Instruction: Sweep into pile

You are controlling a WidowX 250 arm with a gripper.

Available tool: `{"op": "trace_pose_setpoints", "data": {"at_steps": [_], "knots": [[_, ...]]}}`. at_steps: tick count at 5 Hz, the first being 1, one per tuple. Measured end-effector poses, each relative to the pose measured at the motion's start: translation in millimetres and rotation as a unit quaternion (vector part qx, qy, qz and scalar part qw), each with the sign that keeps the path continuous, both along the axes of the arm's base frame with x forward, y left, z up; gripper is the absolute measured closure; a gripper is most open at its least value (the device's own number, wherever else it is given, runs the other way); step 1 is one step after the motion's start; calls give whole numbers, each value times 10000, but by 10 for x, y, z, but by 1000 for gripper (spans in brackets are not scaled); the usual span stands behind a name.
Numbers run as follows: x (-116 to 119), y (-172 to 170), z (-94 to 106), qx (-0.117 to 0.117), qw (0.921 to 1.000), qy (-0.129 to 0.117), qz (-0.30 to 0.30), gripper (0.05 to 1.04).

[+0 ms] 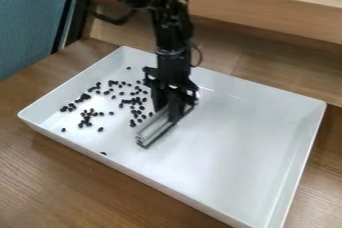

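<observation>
Evidently the hand (175,114) is closed on a pale bar (153,130), gripped about its upper part, though the dark fingers blend together and their exact hold is hard to make out. The bar lies aslant, low over the white tray (248,144) on the wooden surface (70,184), just beside the black beans (85,96), which are scattered over the tray's left part in the view. To sweep well, I'd keep the bar's lower edge flat along the tray floor and push slowly, its long side facing the beans, so none slip under or round the ends. The stray bean (103,153) by the near wall likely wants its own short stroke, without the bar knocking that wall.
</observation>
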State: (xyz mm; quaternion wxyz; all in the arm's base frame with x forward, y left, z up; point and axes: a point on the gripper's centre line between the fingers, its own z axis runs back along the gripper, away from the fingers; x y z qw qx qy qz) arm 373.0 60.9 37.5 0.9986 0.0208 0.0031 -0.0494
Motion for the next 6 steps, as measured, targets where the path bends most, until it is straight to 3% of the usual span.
{"op": "trace_pose_setpoints", "data": {"at_steps": [6], "knots": [[95, 801, 11, -129, 9998, -60, 121, 706]]}}
